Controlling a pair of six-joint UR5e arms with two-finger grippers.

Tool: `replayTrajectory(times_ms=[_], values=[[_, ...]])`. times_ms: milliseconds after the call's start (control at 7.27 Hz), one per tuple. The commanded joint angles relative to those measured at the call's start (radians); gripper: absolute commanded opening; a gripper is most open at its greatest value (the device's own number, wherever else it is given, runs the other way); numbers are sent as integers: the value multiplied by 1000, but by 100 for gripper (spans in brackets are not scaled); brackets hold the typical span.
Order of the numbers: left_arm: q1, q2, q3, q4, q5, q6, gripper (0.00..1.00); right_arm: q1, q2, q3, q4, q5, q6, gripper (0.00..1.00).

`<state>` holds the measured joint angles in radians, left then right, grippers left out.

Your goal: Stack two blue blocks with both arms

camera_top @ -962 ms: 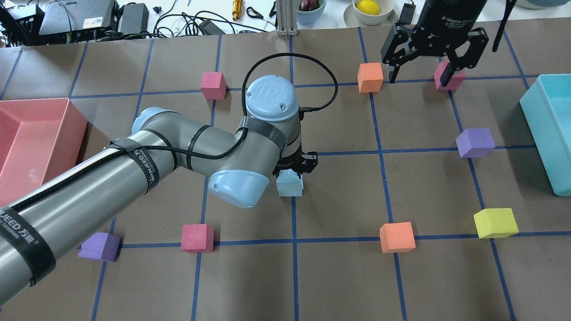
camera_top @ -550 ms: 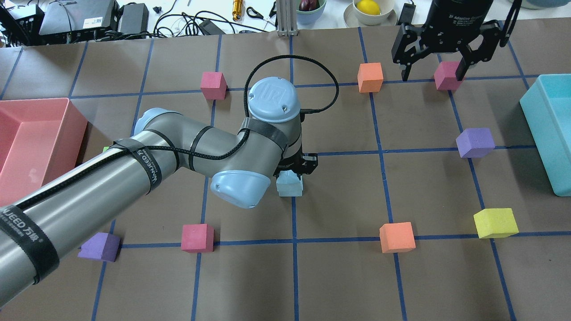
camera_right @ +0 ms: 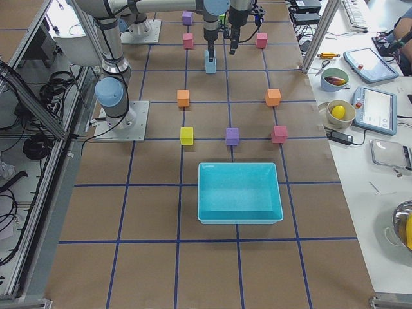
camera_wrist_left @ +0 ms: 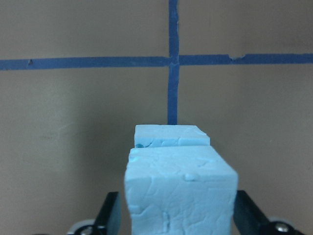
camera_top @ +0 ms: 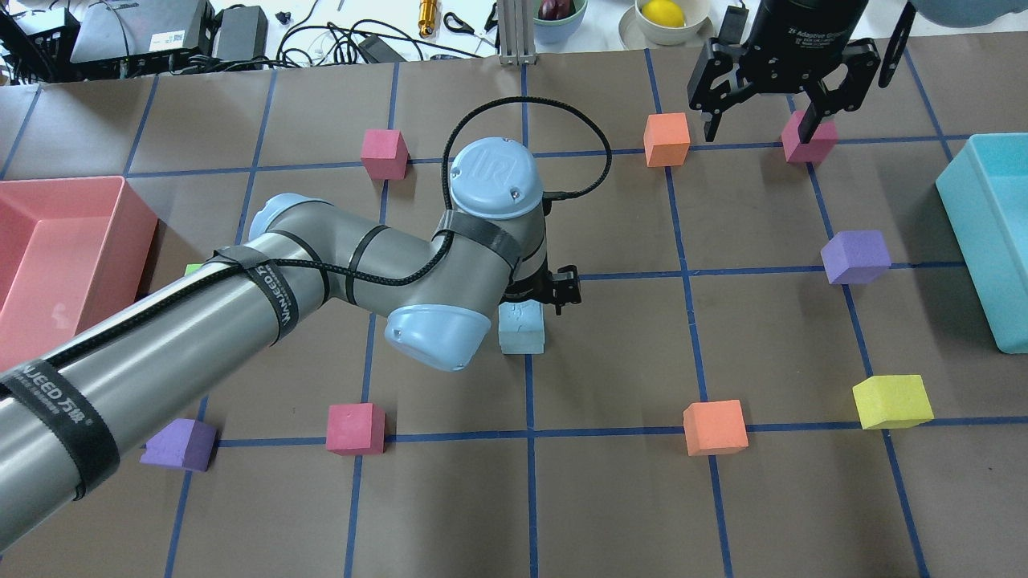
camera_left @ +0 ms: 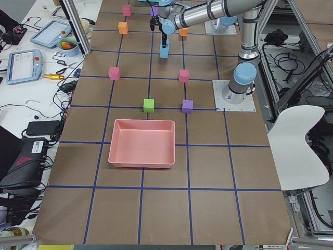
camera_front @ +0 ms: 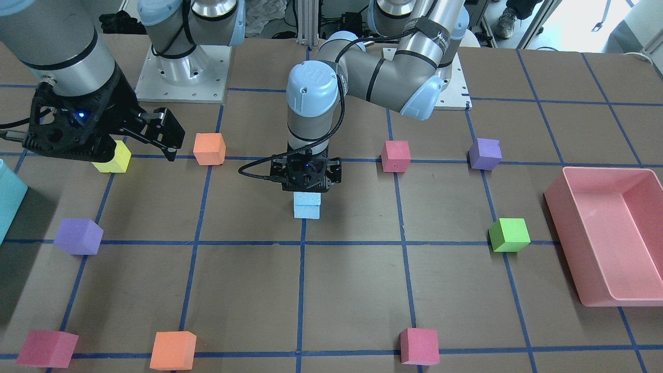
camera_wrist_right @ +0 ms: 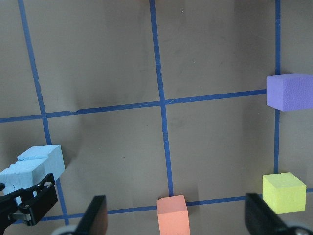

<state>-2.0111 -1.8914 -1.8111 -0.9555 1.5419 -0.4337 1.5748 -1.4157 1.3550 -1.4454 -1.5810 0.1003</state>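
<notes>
Two pale blue blocks stand stacked at the table's middle, the upper (camera_front: 306, 198) on the lower (camera_front: 306, 211). The stack also shows in the overhead view (camera_top: 522, 329). My left gripper (camera_front: 305, 176) hangs straight over the stack, its jaws either side of the upper block (camera_wrist_left: 178, 191) and slightly apart from it, open. The lower block (camera_wrist_left: 171, 136) peeks out behind. My right gripper (camera_top: 759, 128) is open and empty, high over the far right, above an orange and a yellow cube. Its wrist view shows the stack (camera_wrist_right: 36, 166) at lower left.
A pink bin (camera_top: 136, 225) stands at the left and a teal bin (camera_top: 956, 193) at the right. Loose cubes lie around the stack: orange (camera_top: 666, 139), purple (camera_top: 855, 257), yellow (camera_top: 891, 401), orange (camera_top: 715, 427), magenta (camera_top: 355, 428), purple (camera_top: 178, 444), magenta, magenta (camera_top: 384, 152), green (camera_front: 509, 234).
My left gripper's jaws have spread slightly around the upper blue block; the stack has not moved. My right gripper has drifted a little at the far right, still open.
</notes>
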Motion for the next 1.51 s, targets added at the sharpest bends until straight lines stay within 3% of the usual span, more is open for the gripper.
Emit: replayTrajectory(times_ms=[0, 275, 688, 962, 1100, 1375], values=[[32, 38, 54, -50, 3, 42, 100, -5, -6, 1, 5, -1, -1, 100], [122, 113, 107, -181, 44, 253, 100, -16, -11, 1, 19, -2, -1, 100], [363, 201, 220, -414, 30, 517, 100, -19, -14, 3, 22, -8, 1, 100], [410, 248, 284, -510, 21, 523, 100, -19, -28, 3, 98, -11, -2, 100], [423, 253, 341, -598, 20, 521, 100, -19, -28, 3, 97, -11, -1, 100], [428, 256, 369, -647, 21, 521, 100, -19, -28, 3, 92, -11, -1, 100]])
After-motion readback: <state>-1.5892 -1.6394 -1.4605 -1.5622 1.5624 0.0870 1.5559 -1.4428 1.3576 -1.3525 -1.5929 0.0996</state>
